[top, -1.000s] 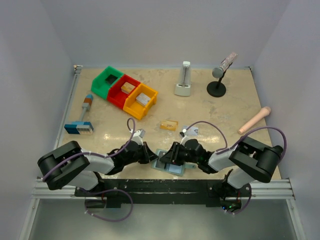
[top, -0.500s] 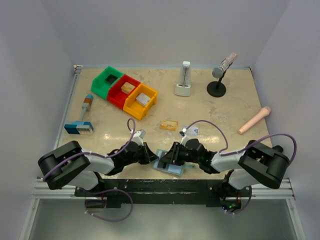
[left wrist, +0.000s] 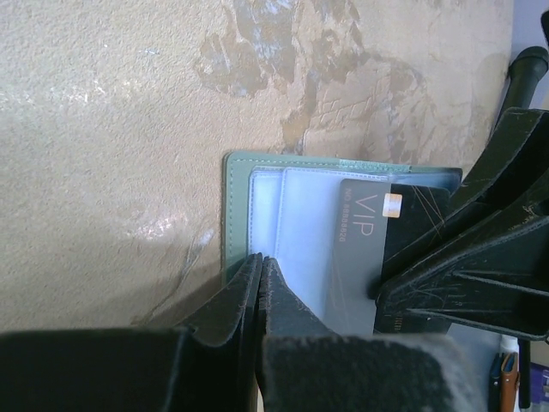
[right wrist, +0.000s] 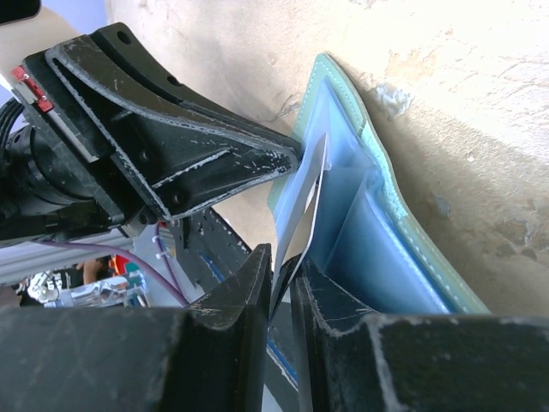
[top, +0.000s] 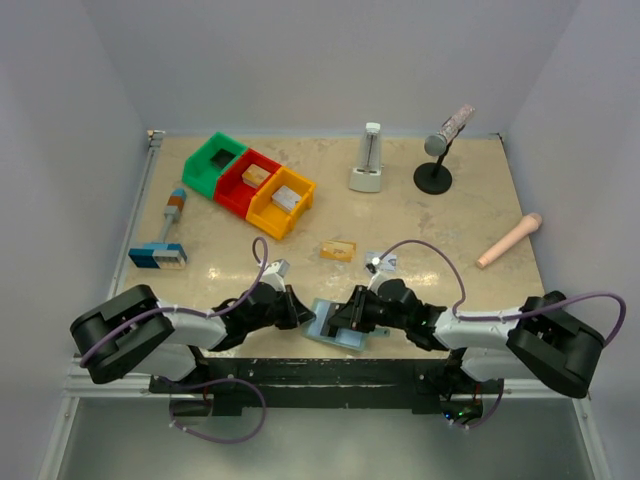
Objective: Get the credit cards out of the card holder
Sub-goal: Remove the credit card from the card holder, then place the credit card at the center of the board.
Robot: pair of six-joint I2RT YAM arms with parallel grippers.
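Note:
The card holder [top: 330, 330] lies open near the table's front edge, a teal bifold with clear pockets [left wrist: 257, 184] [right wrist: 377, 215]. A grey credit card [left wrist: 364, 232] marked VIP sticks partway out of a pocket. My right gripper [top: 347, 317] [right wrist: 281, 262] has its jaws nearly together with this card's thin edge [right wrist: 302, 215] between them. My left gripper [top: 299, 314] [left wrist: 262, 260] is shut with nothing between its jaws, and its tips rest on the holder's left panel. An orange-gold credit card [top: 338, 250] lies loose on the table farther back.
Green [top: 213, 163], red [top: 246, 180] and yellow [top: 281, 201] bins stand at the back left. A blue-and-white block with a handle [top: 160, 250] lies left. A white metronome [top: 368, 160], a microphone stand [top: 440, 150] and a beige handle [top: 508, 240] sit behind and right. A small white item [top: 383, 262] lies near the right wrist.
The right gripper's jaws have narrowed onto the grey card, and the right arm's elbow has swung out to the right. The left arm and the card holder have hardly moved.

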